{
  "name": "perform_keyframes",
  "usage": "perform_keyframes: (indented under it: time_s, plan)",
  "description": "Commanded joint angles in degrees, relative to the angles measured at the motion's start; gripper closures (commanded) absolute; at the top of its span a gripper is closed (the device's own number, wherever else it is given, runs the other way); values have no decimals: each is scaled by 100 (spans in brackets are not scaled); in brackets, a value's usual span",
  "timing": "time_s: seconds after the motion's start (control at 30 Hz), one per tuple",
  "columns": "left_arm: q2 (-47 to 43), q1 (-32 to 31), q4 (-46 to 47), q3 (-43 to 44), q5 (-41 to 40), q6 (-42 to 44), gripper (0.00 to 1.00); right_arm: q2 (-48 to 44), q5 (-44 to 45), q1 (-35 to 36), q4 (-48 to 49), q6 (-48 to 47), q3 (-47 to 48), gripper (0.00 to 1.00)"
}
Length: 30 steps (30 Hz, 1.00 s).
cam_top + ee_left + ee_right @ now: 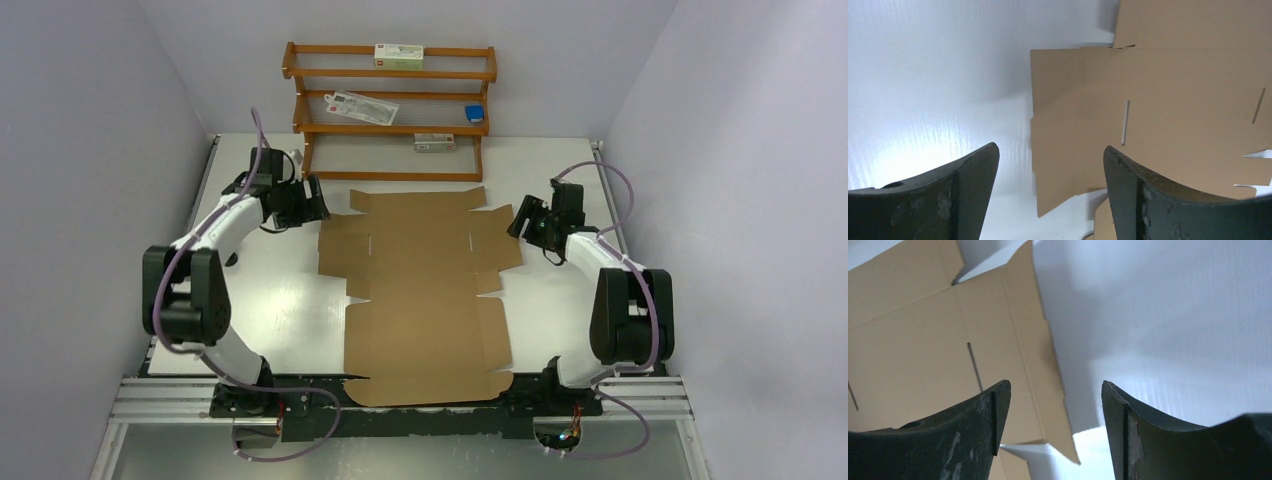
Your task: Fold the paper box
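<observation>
Brown paper box (420,290) flat on table (280,300); left gripper (318,203), right gripper (518,222) wide, either side.

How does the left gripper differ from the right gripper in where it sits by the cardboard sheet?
The left gripper faces the paper box's left flap; the right gripper faces its right flap. The left gripper sits slightly farther back than the right gripper. Both are open and empty; in each wrist view a flap edge shows between the jaws.
</observation>
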Motion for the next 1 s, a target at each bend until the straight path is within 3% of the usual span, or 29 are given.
perform_keyframes:
  time_s: [0.0, 0.43, 0.73, 0.97]
  plan:
    - [627, 128, -368, 405, 622, 326, 20, 313, -277, -230, 493, 44, 97, 31]
    - [1519, 156, -414, 596, 1014, 586, 33, 881, -1101, -252, 851, -89, 64, 48]
    - [1407, 149, -381, 564, 1115, 598, 73, 611, -748, -186, 769, -60, 33, 42]
    - [1335, 140, -379, 532, 1063, 579, 82, -285, 188, 450, 741, 82, 57, 29]
